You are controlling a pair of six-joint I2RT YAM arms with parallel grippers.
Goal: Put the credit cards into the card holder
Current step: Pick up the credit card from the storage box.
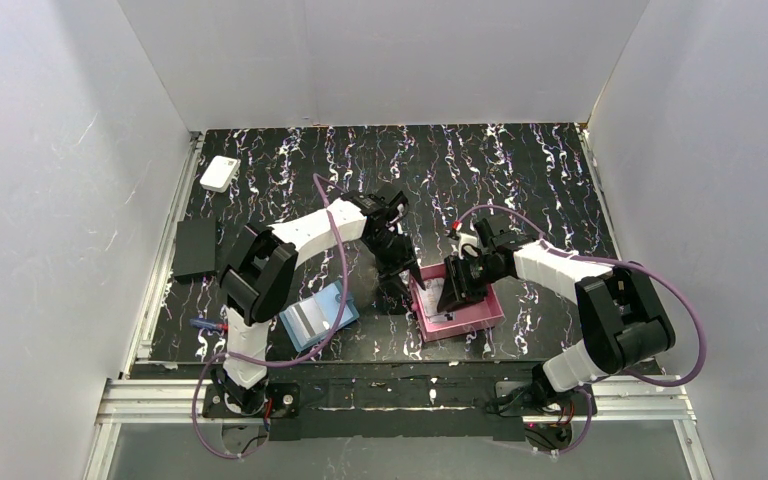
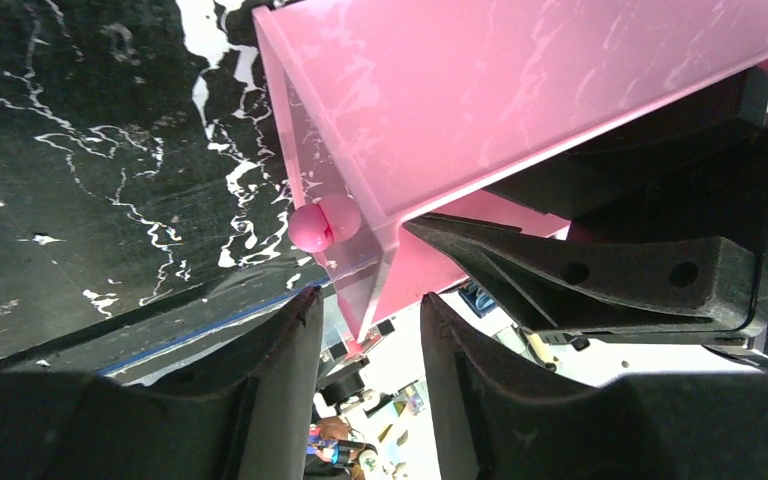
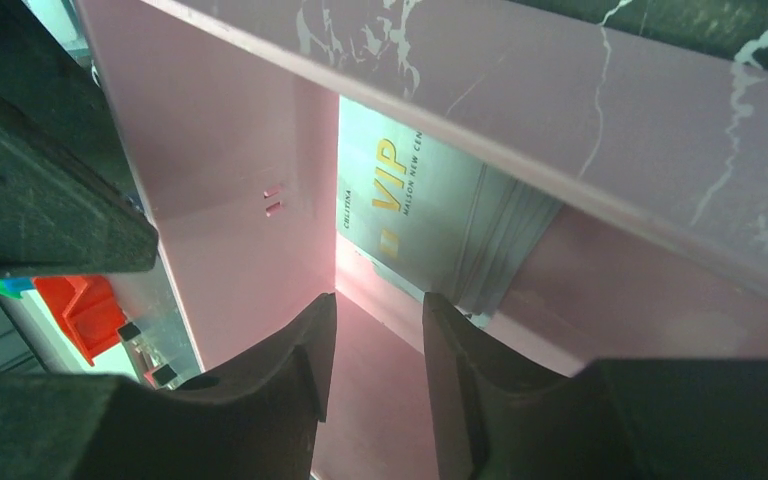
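The credit cards (image 3: 430, 215) are a grey-white stack, the top one lettered "VIP" in gold, lying in a corner of the pink tray (image 3: 230, 150). My right gripper (image 3: 378, 308) is open inside the tray, its fingertips just short of the stack's near edge. In the top view it (image 1: 453, 292) hangs over the tray (image 1: 480, 315), where the cards (image 1: 432, 300) show pale. My left gripper (image 2: 370, 335) is open, with the tray's corner wall (image 2: 380, 270) between its fingers at the tray's left edge (image 1: 401, 278). The card holder (image 1: 318, 315) lies open on the table, left of the tray.
A black flat slab (image 1: 195, 247) lies at the left edge and a small white box (image 1: 219, 173) at the back left. A pink round knob sticks out from the tray's left wall. White walls enclose the table on three sides.
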